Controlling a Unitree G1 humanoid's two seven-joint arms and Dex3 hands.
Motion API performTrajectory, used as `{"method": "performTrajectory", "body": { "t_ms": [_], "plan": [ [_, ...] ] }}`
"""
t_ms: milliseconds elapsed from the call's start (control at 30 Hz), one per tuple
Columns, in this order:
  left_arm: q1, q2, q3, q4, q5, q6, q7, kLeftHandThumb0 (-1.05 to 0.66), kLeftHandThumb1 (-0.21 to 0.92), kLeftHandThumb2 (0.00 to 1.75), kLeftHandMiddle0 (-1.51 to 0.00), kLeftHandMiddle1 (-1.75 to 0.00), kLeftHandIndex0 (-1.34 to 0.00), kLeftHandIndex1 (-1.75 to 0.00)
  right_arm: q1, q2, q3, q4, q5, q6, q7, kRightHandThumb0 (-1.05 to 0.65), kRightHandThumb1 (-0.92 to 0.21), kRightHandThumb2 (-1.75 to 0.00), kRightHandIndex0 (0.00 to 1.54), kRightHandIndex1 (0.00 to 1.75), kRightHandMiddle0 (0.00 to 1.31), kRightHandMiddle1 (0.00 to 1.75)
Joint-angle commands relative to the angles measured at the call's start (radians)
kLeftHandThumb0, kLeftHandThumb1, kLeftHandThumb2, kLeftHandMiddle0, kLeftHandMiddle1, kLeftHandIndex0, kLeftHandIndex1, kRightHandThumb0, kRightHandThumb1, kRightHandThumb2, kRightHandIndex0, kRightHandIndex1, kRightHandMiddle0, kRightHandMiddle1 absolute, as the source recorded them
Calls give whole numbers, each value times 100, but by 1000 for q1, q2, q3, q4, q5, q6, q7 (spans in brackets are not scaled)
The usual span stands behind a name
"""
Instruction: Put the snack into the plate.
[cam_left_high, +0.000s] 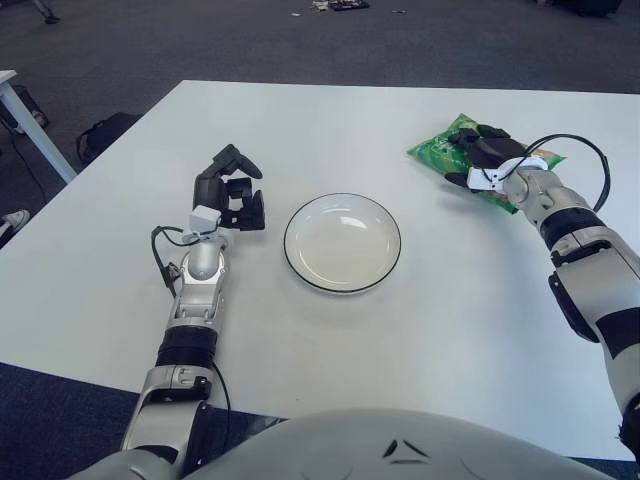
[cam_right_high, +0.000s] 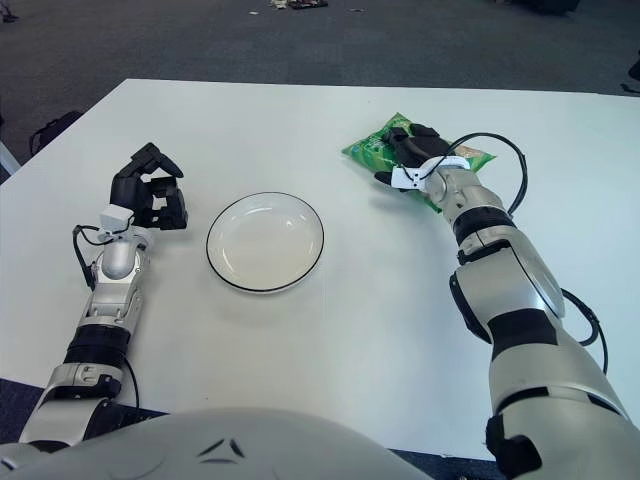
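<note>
Both views look forward and down from the robot's head onto the white worktop (cam_left_high: 300, 120), from slightly offset positions side by side. Each takes in the near edge, the far edge and dark floor in the upper part of the frame. The plate (cam_left_high: 342, 242) sits near centre in the left eye view and left of centre in the right eye view.
</note>
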Motion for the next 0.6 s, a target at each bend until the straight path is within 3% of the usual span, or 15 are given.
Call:
{"method": "performTrajectory", "body": {
  "t_ms": [0, 267, 333, 433, 567],
  "plan": [
    [137, -44, -8, 100, 4, -12, 10, -57, 14, 154, -144, -175, -77, -175, 73, 17, 34, 32, -35, 30, -32, -95, -92, -90, 0, 0, 0, 66],
    [138, -46, -8, 98, 15, -15, 19, -57, 13, 155, -143, -175, -78, -175, 92, 0, 80, -8, -91, 45, -265, -81, -92, -91, 11, 8, 0, 99],
    [140, -47, -9, 91, 18, -11, 21, -57, 13, 155, -143, -175, -78, -175, 94, -4, 87, -12, -101, 47, -306, -79, -92, -90, 7, 24, 0, 104],
    [144, -47, -11, 80, 28, -3, 30, -58, 12, 157, -143, -175, -79, -175, 95, -7, 90, -14, -108, 52, -356, -77, -92, -89, 2, 39, 0, 109],
    [148, -49, -13, 68, 39, 9, 41, -59, 10, 158, -143, -175, -80, -175, 91, -15, 84, -19, -103, 55, -398, -75, -92, -86, 0, 45, 0, 109]
  ]
}}
